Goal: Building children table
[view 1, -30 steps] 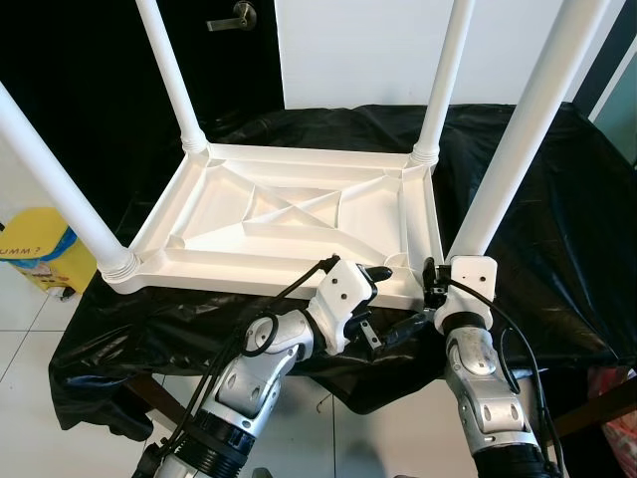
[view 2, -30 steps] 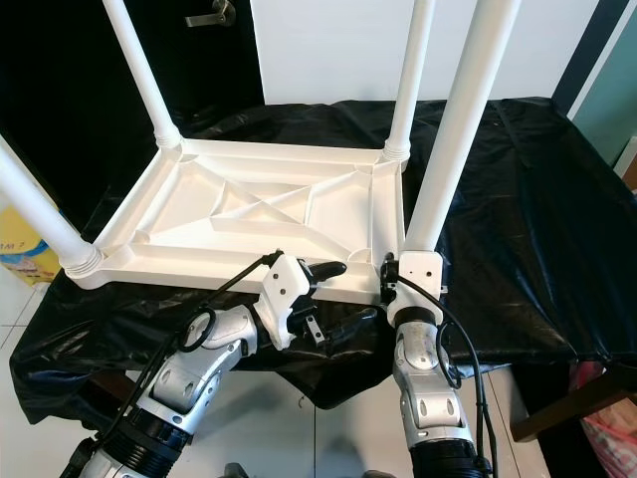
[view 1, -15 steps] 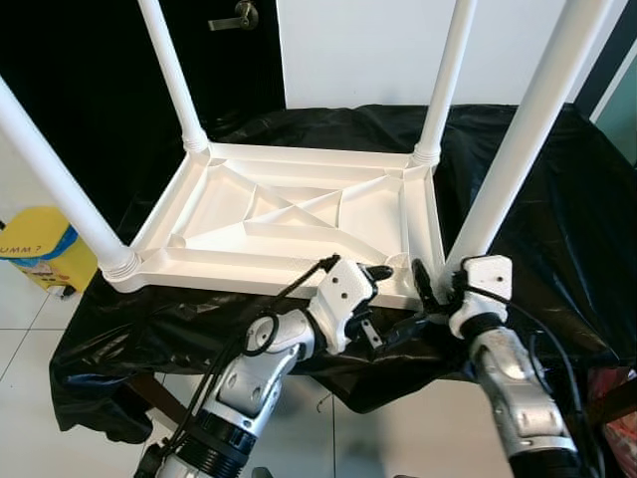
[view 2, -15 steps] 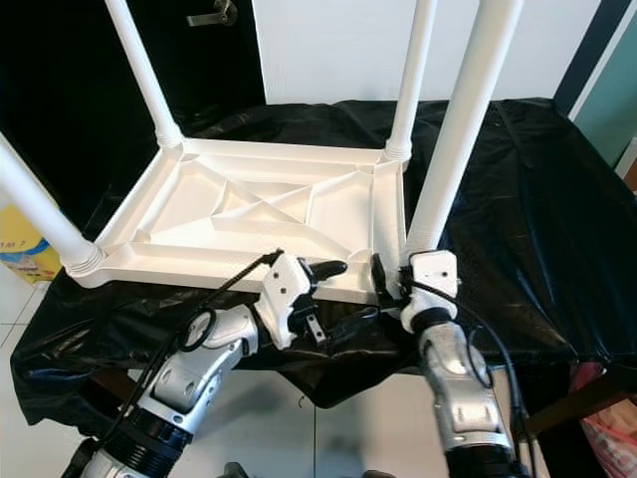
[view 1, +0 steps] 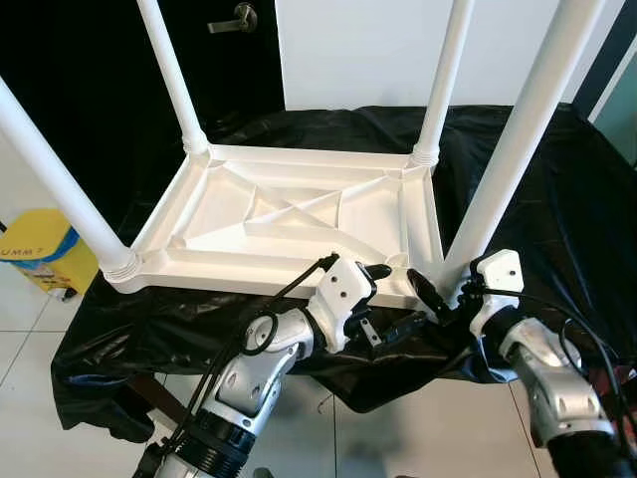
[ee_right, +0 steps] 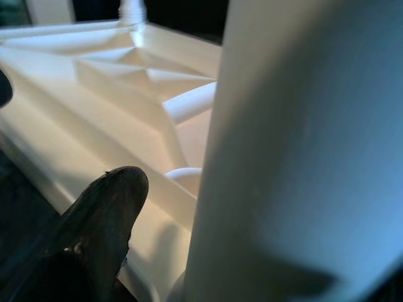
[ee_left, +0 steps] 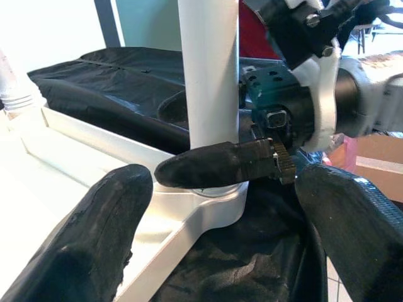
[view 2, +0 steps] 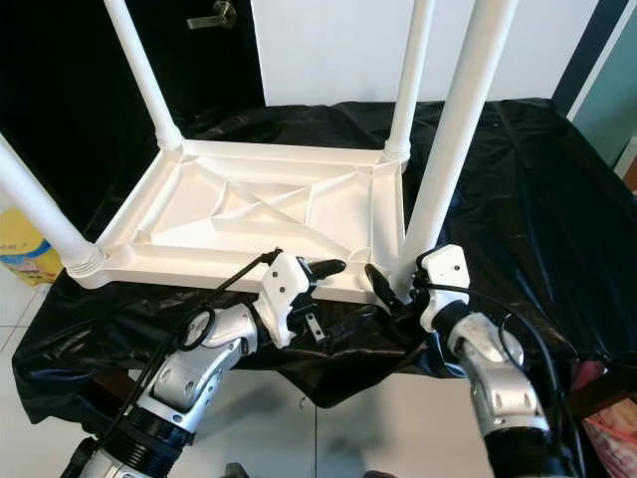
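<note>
A white children's table lies upside down on a black cloth, with its legs pointing up. My right gripper reaches in from the right around the base of the near right leg and is open, not gripping it; one black finger lies across the leg's front, the other is hidden behind it. My left gripper stands open at the table's front edge just left of that corner, its fingers spread wide and holding nothing.
The cloth-covered surface ends just in front of the table's near edge, with tiled floor below. A yellow bin stands on the floor at the left. A dark door and a white wall are behind.
My right forearm and wrist have swung from straight in front of the near right leg round to its right side, staying at the leg's base. The left gripper has stayed put.
</note>
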Motion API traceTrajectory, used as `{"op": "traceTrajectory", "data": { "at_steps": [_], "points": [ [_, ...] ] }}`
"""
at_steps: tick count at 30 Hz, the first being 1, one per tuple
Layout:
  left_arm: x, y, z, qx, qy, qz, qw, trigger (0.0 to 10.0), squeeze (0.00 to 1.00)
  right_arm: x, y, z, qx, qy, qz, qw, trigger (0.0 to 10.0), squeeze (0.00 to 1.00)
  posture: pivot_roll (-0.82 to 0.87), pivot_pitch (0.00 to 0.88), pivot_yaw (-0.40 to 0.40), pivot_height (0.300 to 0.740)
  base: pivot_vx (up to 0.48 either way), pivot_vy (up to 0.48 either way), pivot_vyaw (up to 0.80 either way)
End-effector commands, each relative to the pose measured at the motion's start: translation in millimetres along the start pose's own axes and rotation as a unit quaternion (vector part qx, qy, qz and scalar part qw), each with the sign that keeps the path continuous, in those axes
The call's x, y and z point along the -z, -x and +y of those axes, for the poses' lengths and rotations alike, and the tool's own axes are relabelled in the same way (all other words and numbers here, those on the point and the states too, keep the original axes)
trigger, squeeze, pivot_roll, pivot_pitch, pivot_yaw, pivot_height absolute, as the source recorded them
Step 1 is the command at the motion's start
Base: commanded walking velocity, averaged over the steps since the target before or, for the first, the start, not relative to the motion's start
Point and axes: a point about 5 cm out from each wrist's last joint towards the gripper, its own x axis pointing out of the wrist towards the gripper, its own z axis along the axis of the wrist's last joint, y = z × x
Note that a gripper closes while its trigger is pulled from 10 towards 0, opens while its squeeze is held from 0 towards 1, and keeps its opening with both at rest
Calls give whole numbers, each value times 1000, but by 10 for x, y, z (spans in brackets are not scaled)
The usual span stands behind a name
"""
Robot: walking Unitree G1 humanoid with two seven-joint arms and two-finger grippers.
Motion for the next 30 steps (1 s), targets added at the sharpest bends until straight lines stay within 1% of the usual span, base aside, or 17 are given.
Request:
{"op": "traceTrajectory", "data": {
  "at_steps": [1,6,7,8,15,22,24,25,30],
  "points": [
    [-12,8,36,-18,-8,7,1000,10000,0,26,-47,-17,-32,14,10,999,10000,0,-116,0,10,740,0,0,0],
    [-10,17,41,-20,-8,9,1000,10000,0,25,-88,-56,-41,25,14,999,10000,0,-116,0,10,740,0,0,0],
    [-11,21,43,-21,-8,9,1000,10000,0,21,-103,-69,-45,29,14,998,4000,0,-109,0,9,740,0,0,0],
    [-13,25,46,-23,-8,9,1000,10000,0,17,-114,-80,-48,31,15,998,0,0,-104,0,6,740,0,0,0],
    [-12,41,55,-34,-7,9,999,10000,0,67,-83,-102,-63,37,29,997,0,0,-95,9,-6,740,0,0,0],
    [-7,46,50,-39,-4,9,999,10000,0,110,-46,-137,-67,31,34,997,0,0,-92,19,-17,740,0,0,0],
    [-9,45,53,-41,-3,8,999,10000,0,128,-36,-146,-60,22,34,997,0,0,-94,20,-18,740,0,0,0],
    [-10,44,56,-42,-3,8,999,10000,0,133,-36,-146,-55,19,33,998,10000,0,-96,20,-18,740,0,0,0],
    [-11,39,58,-42,-3,7,999,10000,0,129,-39,-113,-37,6,21,999,10000,0,-98,20,-17,740,0,0,0]
  ]
}}
